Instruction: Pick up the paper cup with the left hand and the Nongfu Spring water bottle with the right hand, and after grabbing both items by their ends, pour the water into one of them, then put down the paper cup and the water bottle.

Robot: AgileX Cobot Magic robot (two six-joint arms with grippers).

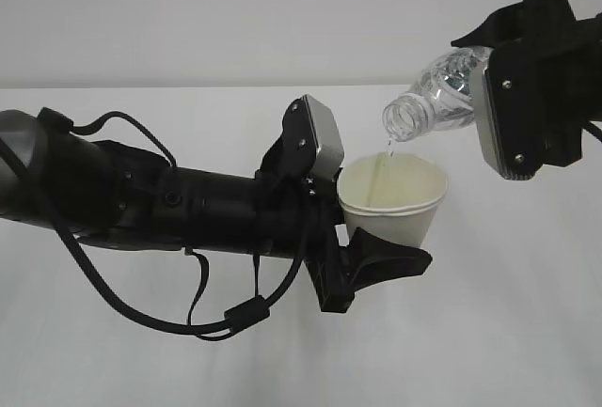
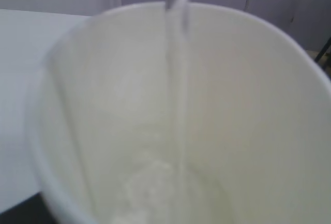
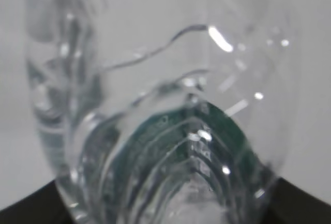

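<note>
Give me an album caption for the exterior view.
Right hand tips the water bottle, trickling water into the paper cup.

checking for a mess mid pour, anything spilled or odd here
Nothing stands out. The water falls in a thin stream from the tilted water bottle straight into the paper cup; no spill shows on the table.

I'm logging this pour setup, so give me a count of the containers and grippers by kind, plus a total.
Paper cup: 1
Water bottle: 1
Grippers: 2, left gripper and right gripper
Total: 4
</note>
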